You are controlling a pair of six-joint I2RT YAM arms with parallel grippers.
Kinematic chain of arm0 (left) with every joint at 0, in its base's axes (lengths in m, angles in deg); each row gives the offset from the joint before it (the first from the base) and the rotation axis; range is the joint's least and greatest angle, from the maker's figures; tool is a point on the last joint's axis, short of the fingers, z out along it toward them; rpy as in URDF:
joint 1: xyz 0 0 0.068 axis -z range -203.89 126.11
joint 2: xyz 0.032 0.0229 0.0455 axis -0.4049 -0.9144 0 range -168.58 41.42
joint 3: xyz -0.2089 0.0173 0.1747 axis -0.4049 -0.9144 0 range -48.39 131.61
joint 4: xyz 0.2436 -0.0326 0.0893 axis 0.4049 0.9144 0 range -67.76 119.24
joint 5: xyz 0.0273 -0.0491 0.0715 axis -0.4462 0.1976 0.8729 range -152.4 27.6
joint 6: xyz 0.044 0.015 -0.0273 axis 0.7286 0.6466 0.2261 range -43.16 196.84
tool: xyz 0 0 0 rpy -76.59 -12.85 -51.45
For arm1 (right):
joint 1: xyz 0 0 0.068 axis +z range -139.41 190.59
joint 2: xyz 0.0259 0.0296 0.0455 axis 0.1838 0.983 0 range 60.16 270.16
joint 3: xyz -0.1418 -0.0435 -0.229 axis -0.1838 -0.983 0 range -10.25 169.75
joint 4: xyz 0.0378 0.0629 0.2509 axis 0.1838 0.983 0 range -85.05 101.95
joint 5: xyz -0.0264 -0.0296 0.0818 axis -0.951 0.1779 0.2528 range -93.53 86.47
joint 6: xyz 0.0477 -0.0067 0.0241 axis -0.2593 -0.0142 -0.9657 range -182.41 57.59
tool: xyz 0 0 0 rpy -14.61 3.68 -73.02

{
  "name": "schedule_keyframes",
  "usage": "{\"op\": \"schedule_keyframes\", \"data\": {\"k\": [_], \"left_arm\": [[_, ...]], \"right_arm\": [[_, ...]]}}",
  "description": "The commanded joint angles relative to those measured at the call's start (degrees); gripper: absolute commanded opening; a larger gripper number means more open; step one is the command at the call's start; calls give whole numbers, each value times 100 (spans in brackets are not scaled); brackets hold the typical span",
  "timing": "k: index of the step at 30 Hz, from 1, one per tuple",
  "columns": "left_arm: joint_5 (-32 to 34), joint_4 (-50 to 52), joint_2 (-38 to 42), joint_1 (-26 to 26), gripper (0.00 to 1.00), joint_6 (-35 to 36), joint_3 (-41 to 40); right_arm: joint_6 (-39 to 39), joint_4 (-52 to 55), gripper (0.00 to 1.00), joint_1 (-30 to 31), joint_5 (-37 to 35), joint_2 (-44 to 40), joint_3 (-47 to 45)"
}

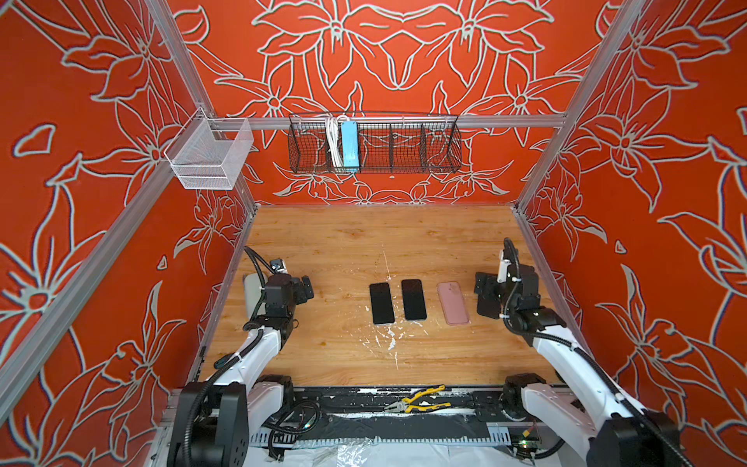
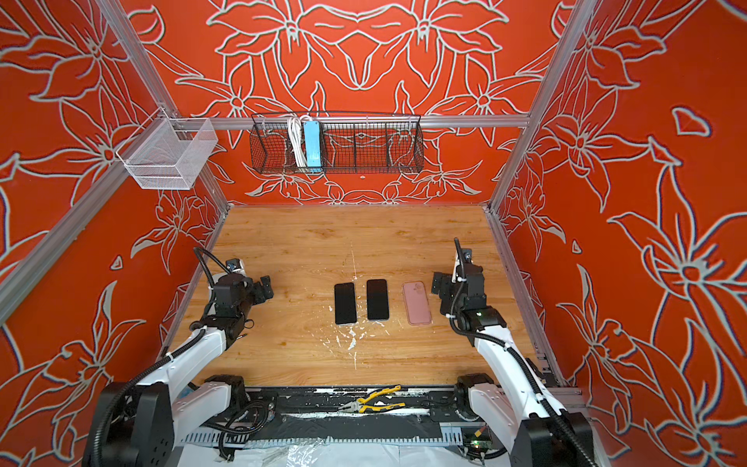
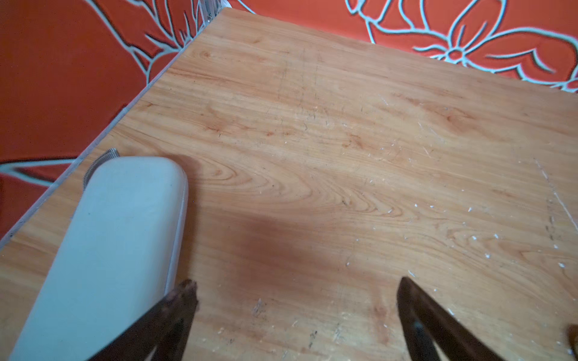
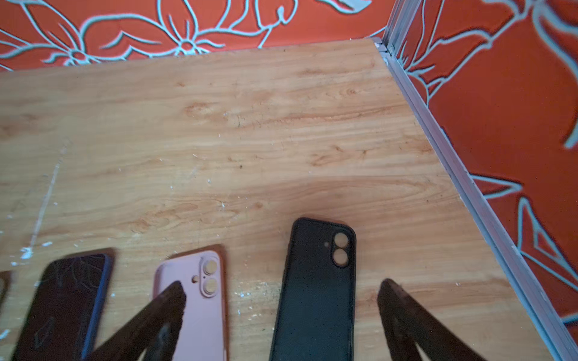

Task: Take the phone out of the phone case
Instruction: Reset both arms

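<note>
The dusty-pink phone case (image 1: 452, 303) (image 2: 416, 303) lies flat, open side up, right of the table's middle. In the right wrist view the pink phone case (image 4: 194, 312) has a camera cutout whose holes look tan. Two dark phones (image 1: 381, 303) (image 1: 413, 299) lie screen up to its left. A blue-edged dark phone (image 4: 68, 300) has a screen reflecting the wall's pattern. My right gripper (image 1: 487, 297) (image 4: 281, 286) is open, its jaws well above a black case (image 4: 316, 297) without touching it. My left gripper (image 1: 305, 289) (image 3: 296, 283) is open over bare wood at the left.
A pale grey rounded slab (image 3: 119, 234) (image 1: 252, 291) lies by the left wall beside my left gripper. Yellow-handled pliers (image 1: 420, 400) rest on the front rail. A black wire basket (image 1: 440, 145) and a white mesh basket (image 1: 210, 155) hang on the frame above the table.
</note>
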Motion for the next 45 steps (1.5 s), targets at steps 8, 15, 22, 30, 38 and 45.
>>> {"op": "schedule_keyframes", "data": {"k": [8, 15, 22, 30, 38, 45], "left_arm": [[-700, -2076, -762, -180, 97, 509, -354], [-950, -2794, -1663, -199, 97, 575, -346], [-1220, -2389, -1650, -202, 97, 710, -157], [-1347, -2358, -1656, -195, 97, 770, -133], [-1347, -2362, -1657, -199, 97, 770, -136], [-1347, -2358, -1658, -197, 97, 772, -133]], "right_arm": [[979, -2089, 98, -22, -476, 658, -489], [972, -3285, 97, -21, -217, 1622, -687], [970, -3893, 97, -13, -256, 2314, -608], [895, -4895, 98, -141, -44, 2822, -989], [865, -4923, 98, -316, 409, 2967, -867], [869, -4623, 97, -336, 434, 2863, -808]]}}
